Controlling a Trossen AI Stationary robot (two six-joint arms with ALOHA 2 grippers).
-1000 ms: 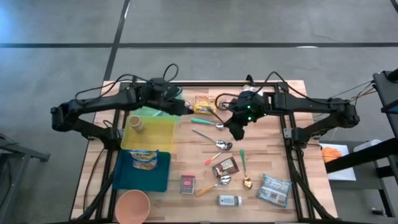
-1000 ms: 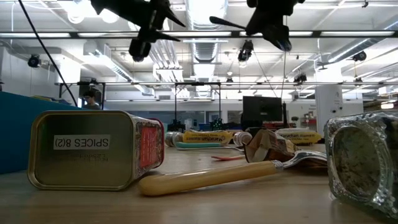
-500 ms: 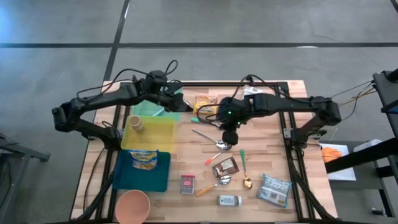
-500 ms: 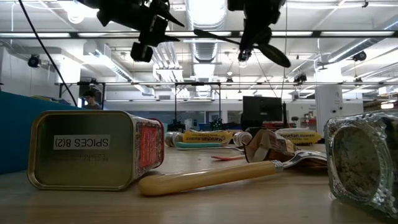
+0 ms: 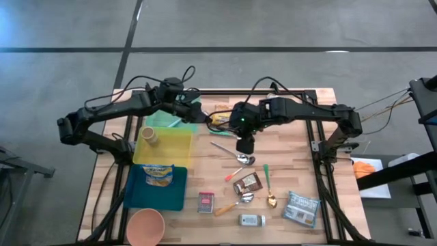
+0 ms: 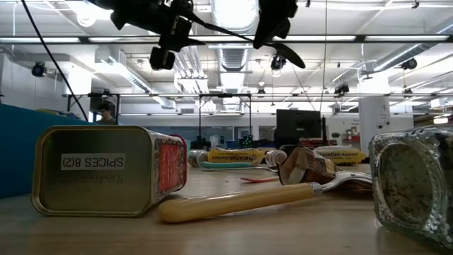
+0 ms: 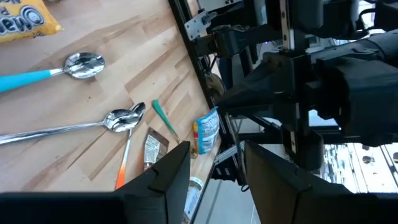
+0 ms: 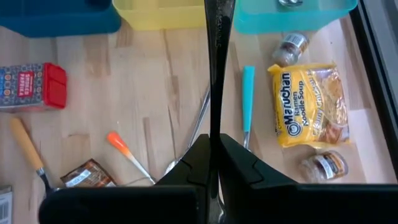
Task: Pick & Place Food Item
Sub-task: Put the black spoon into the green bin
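1. Noodle pack (image 8: 311, 115): this looks like the food to move. It lies flat on the wooden table (image 5: 293, 164), near the yellow tray (image 5: 167, 145), just past the tray's back corner on the side toward the right arm.
2. It is a soft, crinkly bag with a dry noodle block inside. I think it is light. The wrapper looks shiny, so it may slip. A hard squeeze could crack the noodles.
3. A good place to grab it is across a short edge or a corner, where the bag is thin enough to fit between two fingers.
4. The right gripper (image 8: 214, 146) hangs over the table, a little way from the yellow tray on the same side as the pack. Its fingers are clenched on a thin dark handle (image 8: 216, 62), maybe a spoon's. It cannot take the pack while it holds that.
5. The left gripper (image 7: 214, 155) hovers just past the back edge of the yellow tray, close to the pack. Its fingers are apart and nothing is between them.
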